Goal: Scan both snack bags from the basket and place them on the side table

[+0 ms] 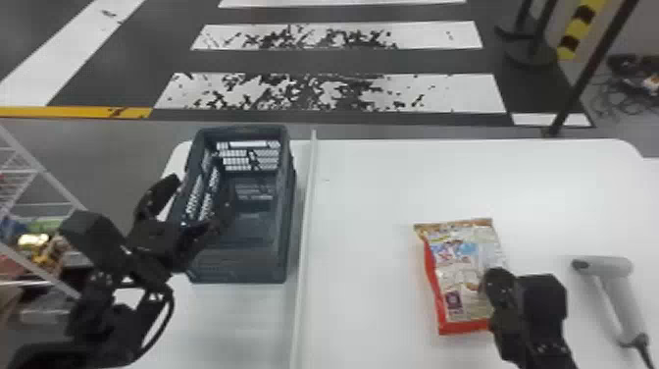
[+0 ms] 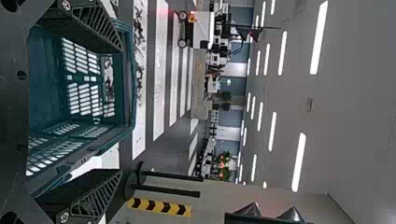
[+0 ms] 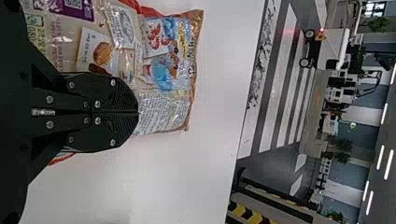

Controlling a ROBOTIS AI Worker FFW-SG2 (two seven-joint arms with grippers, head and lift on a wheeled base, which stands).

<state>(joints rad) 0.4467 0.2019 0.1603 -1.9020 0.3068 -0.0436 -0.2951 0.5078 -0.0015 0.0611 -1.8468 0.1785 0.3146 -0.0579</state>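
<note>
Bright, even light falls across the white table (image 1: 372, 196) in the head view, leaving its surface pale, with soft grey shading just beside the basket (image 1: 240, 270), whose inside is much darker. In the left wrist view, ceiling lights (image 2: 320, 37) glare as plain white strips against a dimmer grey ceiling (image 2: 359, 93). In the right wrist view, small glints whiten the crinkled film of the snack bag (image 3: 163, 109), and the tabletop shades gently into grey
</note>
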